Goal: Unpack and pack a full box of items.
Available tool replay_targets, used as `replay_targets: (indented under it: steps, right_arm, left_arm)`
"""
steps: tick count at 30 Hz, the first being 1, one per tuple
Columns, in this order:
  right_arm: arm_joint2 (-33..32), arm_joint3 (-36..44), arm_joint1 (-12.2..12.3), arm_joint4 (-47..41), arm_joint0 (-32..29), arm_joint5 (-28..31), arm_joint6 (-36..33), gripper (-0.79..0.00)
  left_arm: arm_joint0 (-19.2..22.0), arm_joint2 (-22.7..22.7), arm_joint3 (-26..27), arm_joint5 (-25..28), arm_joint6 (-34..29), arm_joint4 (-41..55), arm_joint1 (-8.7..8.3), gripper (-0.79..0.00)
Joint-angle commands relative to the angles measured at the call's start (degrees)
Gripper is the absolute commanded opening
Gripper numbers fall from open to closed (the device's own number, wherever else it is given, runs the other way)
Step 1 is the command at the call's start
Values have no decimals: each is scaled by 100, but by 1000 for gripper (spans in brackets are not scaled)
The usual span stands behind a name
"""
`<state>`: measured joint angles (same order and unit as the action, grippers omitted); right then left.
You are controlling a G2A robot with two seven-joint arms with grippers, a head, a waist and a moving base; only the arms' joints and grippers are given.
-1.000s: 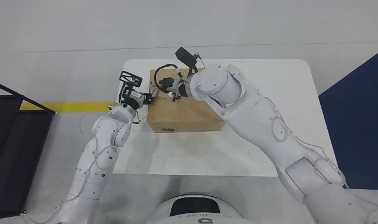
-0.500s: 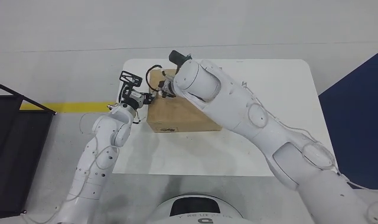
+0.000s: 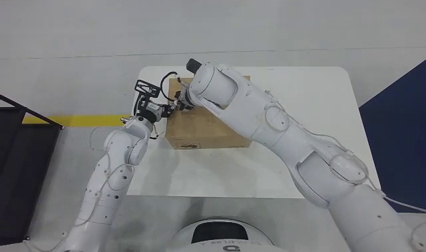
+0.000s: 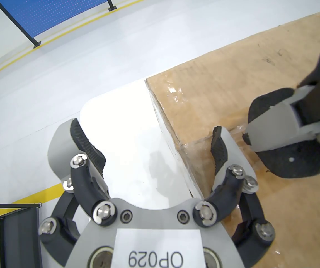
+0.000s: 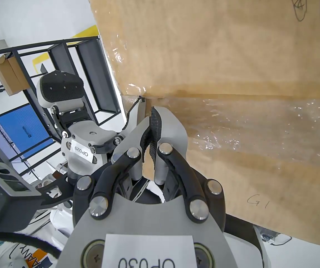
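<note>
Cardboard box (image 3: 206,129) closed and taped, sitting toward 10 o'clock on white bench (image 3: 299,159). Left claw (image 4: 148,135) spread wide at box's 9 o'clock edge, one finger over box top, other over bench. Right claw (image 5: 149,118) pinched together on clear-taped seam (image 5: 232,129), right beside it. Pen scribbles (image 5: 302,4) on box top, printed sticker (image 4: 155,252) on claw base

Box (image 3: 200,129): matt brown cardboard, slightly rough. Clear tape (image 5: 227,121) along the box's seam and corner edges: glossy, wrinkled. Table (image 3: 299,99) under the box: smooth white, faintly reflective. Left gripper (image 4: 147,128) beside the box: pale plastic shells, black ribbed rubber pads (image 4: 87,143), bright metal screws (image 4: 103,212).
</note>
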<state>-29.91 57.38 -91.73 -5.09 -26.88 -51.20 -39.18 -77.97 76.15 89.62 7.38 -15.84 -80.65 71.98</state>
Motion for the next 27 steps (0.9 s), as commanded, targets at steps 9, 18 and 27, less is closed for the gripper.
replay_targets:
  steps: [9,18,27]
  right_arm:
    - [-29,-303,-3,178,80,-310,-83,-785]
    - [-75,-40,300,760,12,-508,-510,-785]
    - [-218,339,789,1273,-120,-483,-908,-785]
  left_arm:
    - [0,0,0,0,0,0,0,0]
    - [0,0,0,0,0,0,0,0]
    - [0,0,0,0,0,0,0,0]
